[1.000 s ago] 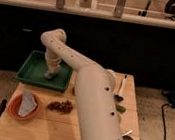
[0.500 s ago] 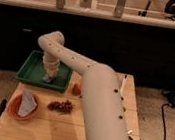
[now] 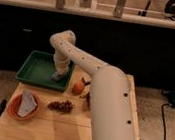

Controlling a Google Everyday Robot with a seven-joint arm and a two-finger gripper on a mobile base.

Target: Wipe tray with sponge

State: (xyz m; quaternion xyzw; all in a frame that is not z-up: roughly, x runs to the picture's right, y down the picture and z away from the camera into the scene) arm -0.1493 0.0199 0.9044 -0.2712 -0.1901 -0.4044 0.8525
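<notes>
Gripper (image 3: 60, 73) low in right part of tray, centre-left of frame; whether it clamps anything, cannot tell. Sponge (image 3: 56, 76): pale lump just under it, on tray floor.

Risks:
- hard press may drag tray (image 3: 34, 69) across table (image 3: 44, 133)
- wide stroke may ride over right rim and knock small orange object (image 3: 79, 87) just beside it

Tray holds sponge only. Orange bowl (image 3: 13, 111), lower left, holds white-grey crumpled piece (image 3: 27, 104).

There is one tray (image 3: 34, 71), one sponge (image 3: 55, 77), one orange bowl (image 3: 14, 111), one paper piece (image 3: 27, 104), one orange fruit (image 3: 79, 87), one brown heap (image 3: 62, 105), and one gripper (image 3: 60, 73), down in the tray.
</notes>
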